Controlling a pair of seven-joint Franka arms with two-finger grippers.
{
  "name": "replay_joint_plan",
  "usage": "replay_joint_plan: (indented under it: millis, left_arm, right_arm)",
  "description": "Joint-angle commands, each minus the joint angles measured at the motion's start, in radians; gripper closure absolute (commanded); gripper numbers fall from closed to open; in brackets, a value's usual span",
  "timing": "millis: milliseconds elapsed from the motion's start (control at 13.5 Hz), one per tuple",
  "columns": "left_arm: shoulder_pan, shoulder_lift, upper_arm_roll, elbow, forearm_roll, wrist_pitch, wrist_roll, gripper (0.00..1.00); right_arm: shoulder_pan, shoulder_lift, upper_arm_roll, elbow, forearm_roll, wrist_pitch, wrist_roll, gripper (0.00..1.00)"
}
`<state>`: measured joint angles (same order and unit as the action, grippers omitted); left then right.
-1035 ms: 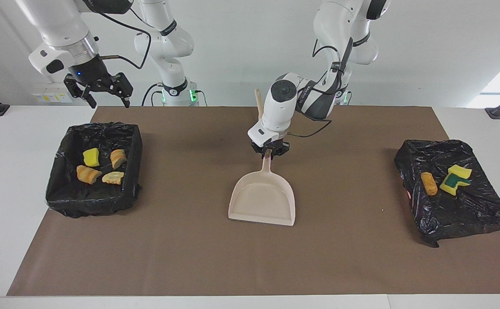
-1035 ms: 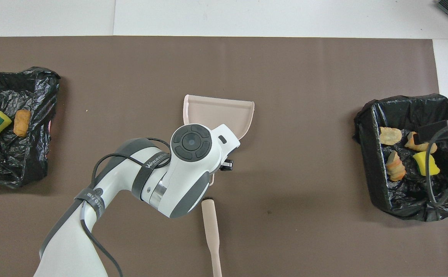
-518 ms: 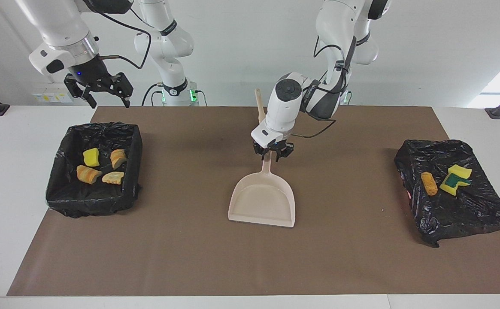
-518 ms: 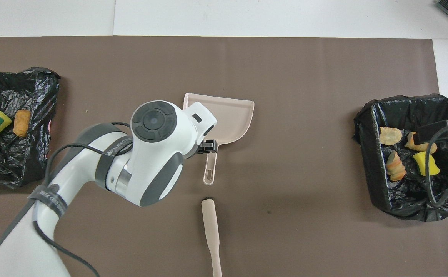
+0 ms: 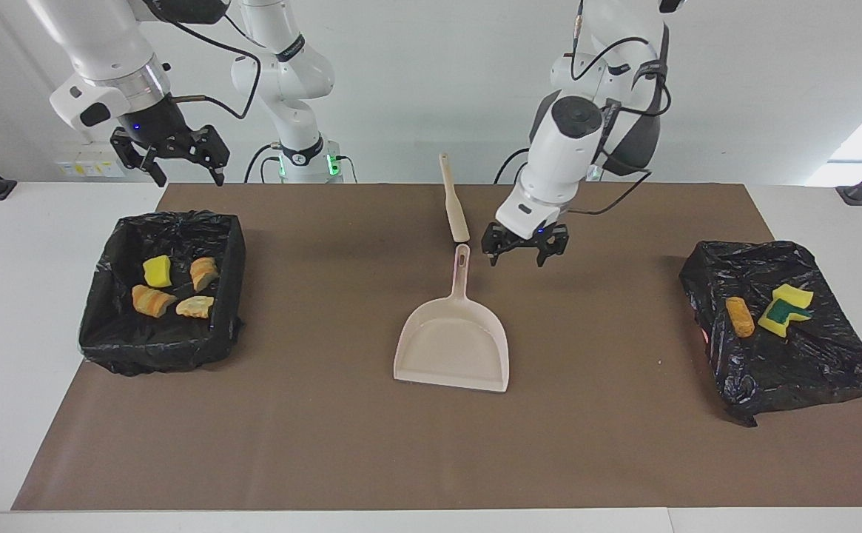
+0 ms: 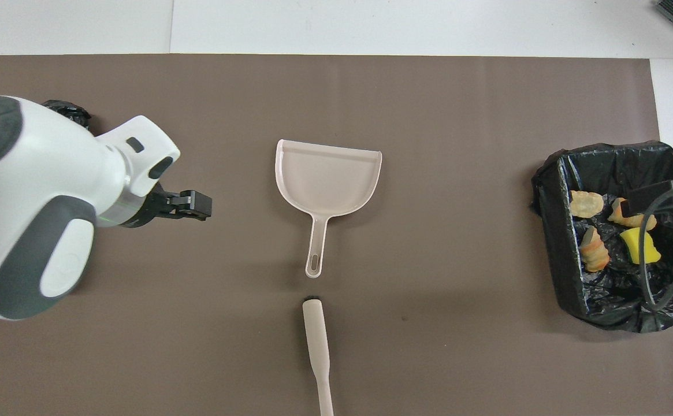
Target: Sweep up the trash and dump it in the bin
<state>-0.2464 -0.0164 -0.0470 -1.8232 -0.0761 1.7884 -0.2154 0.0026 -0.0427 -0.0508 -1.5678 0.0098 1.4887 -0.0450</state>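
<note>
The beige dustpan (image 5: pixel 451 344) lies flat mid-mat, its handle (image 5: pixel 462 266) pointing toward the robots; it also shows in the overhead view (image 6: pixel 327 182). My left gripper (image 5: pixel 524 248) is open and empty, raised over the mat beside the dustpan handle, toward the left arm's end (image 6: pixel 197 206). The black-lined bin (image 5: pixel 105 296) at the right arm's end holds trash: a yellow sponge chunk (image 5: pixel 157 271) and three bread-like lumps (image 5: pixel 152 300). My right gripper (image 5: pixel 179 155) is open and waits above that bin.
The beige brush handle (image 5: pixel 454 200) lies nearer the robots than the dustpan, in line with its handle (image 6: pixel 317 341). A second black bag-lined tray (image 5: pixel 808 363) at the left arm's end holds a bread lump (image 5: pixel 739 317) and a yellow-green sponge (image 5: pixel 786 309).
My left gripper has let go of the dustpan handle, risen and swung toward the left arm's end. The dustpan stays flat in place. The right arm has not moved.
</note>
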Motion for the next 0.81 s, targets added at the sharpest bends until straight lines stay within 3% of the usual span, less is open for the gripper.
replay_joint_plan:
  millis: [0, 148, 370, 740]
  left_arm:
    - [0.100, -0.037, -0.011, -0.016, -0.001, -0.056, 0.143, 0.00]
    - [0.154, -0.049, -0.004, 0.008, 0.002, -0.087, 0.178, 0.00]
    - [0.197, -0.046, -0.002, 0.149, 0.070, -0.245, 0.238, 0.00]
    - [0.223, -0.046, -0.002, 0.320, 0.078, -0.412, 0.241, 0.00]
  right_arm:
    - [0.005, 0.014, -0.008, 0.028, 0.015, -0.027, 0.028, 0.00]
    - [0.005, 0.014, -0.008, 0.028, 0.015, -0.027, 0.028, 0.00]
    - [0.005, 0.014, -0.006, 0.028, 0.015, -0.027, 0.028, 0.00]
    - [0.005, 0.014, -0.008, 0.028, 0.015, -0.027, 0.028, 0.00]
